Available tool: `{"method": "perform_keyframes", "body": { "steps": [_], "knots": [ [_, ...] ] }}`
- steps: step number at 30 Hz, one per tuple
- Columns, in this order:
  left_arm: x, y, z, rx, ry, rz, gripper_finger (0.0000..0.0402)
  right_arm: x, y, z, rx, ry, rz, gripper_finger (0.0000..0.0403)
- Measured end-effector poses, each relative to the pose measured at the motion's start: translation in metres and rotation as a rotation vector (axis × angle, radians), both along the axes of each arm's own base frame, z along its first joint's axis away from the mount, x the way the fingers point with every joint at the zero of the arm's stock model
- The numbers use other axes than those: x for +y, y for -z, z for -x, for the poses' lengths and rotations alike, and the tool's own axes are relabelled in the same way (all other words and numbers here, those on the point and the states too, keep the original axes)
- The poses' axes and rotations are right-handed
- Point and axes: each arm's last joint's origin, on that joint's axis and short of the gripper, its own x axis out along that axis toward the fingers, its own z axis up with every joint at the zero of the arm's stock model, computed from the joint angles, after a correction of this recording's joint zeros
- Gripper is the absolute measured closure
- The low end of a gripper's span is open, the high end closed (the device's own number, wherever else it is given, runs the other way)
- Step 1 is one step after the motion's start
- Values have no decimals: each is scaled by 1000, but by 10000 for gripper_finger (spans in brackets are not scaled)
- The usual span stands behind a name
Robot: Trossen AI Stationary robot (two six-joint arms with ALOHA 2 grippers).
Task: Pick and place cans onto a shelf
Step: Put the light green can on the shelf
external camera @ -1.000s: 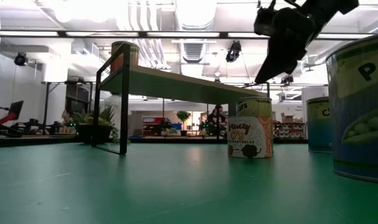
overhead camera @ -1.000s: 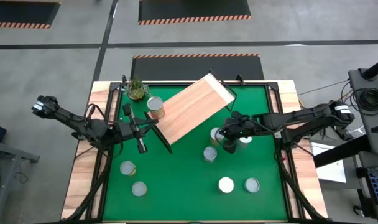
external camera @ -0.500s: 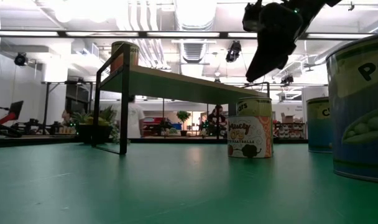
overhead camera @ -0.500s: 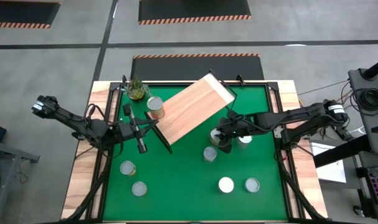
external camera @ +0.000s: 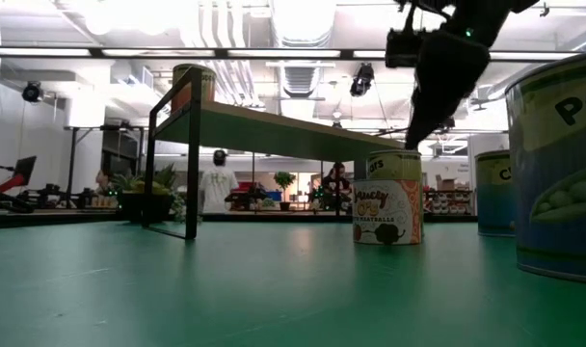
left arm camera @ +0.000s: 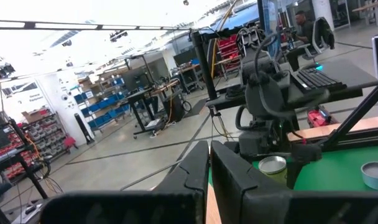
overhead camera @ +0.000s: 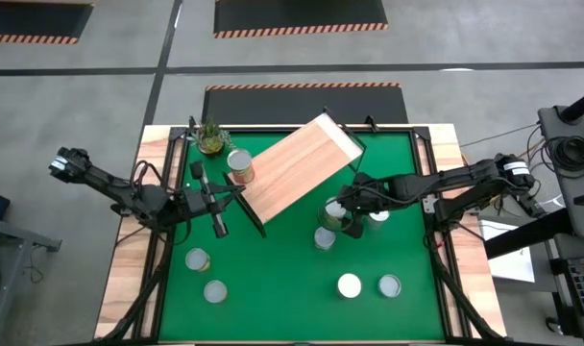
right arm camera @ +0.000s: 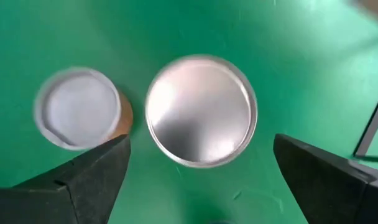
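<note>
Above the can beside the shelf, we keep the right pincer spread wide, one finger on each side (ready to descend). Our left pincer waits pressed together over the tabletop.

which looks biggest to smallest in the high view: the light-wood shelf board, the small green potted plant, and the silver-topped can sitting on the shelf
1. Light-wood shelf board, by far the largest.
2. and 3. Small green potted plant and silver-topped can on the shelf look close in size; the plant's leaves may spread slightly wider, but that is too close to rank.
</note>
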Motion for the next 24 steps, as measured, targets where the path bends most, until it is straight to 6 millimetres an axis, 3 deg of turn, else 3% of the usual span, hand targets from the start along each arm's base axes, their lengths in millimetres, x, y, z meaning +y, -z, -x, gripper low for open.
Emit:
{"method": "perform_keyframes", "body": {
  "steps": [15,24],
  "knots": [
    [0,0,0,0,0,0,402,0,31,-20,37,-10,66,22],
    [0,0,0,5,0,-3,402,-1,26,-18,17,8,63,112]
  ]
}}
